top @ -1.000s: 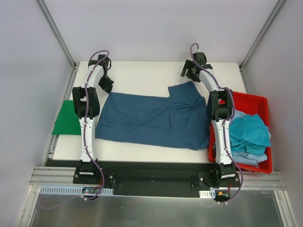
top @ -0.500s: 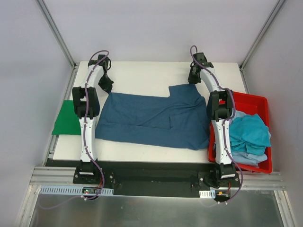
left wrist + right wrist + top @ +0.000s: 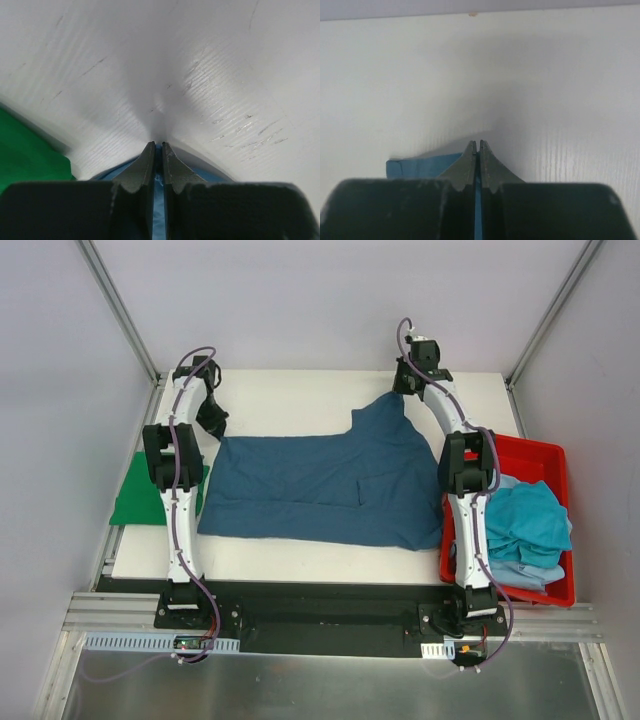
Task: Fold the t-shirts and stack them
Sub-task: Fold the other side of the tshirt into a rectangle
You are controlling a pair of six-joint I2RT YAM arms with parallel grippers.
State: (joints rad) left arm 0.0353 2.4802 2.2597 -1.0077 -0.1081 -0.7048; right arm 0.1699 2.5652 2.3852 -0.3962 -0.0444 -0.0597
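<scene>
- Seen from the top external camera, the dark teal-blue cotton t-shirt (image 3: 320, 485) lies spread across the white rectangular table (image 3: 290, 390); the left gripper (image 3: 212, 420) sits at the shirt's far left corner; the right gripper (image 3: 400, 392) sits at its far right corner, where the cloth rises in a peak; a bright green folded t-shirt (image 3: 140, 495) lies at the table's left edge; the red plastic bin (image 3: 556, 452) at the table's right edge holds crumpled teal t-shirts (image 3: 535, 515) over a light blue t-shirt (image 3: 525, 575).
- From the left wrist camera, the left gripper's fingers (image 3: 142, 170) are pressed almost together, pinching a thin strip of the blue shirt between them; green cloth shows at the lower left; the scuffed white table fills the rest.
- From the right wrist camera, the right gripper's fingers (image 3: 465, 165) are pressed together on an edge of the blue shirt; a fold of it juts out to the left, just over the table.
</scene>
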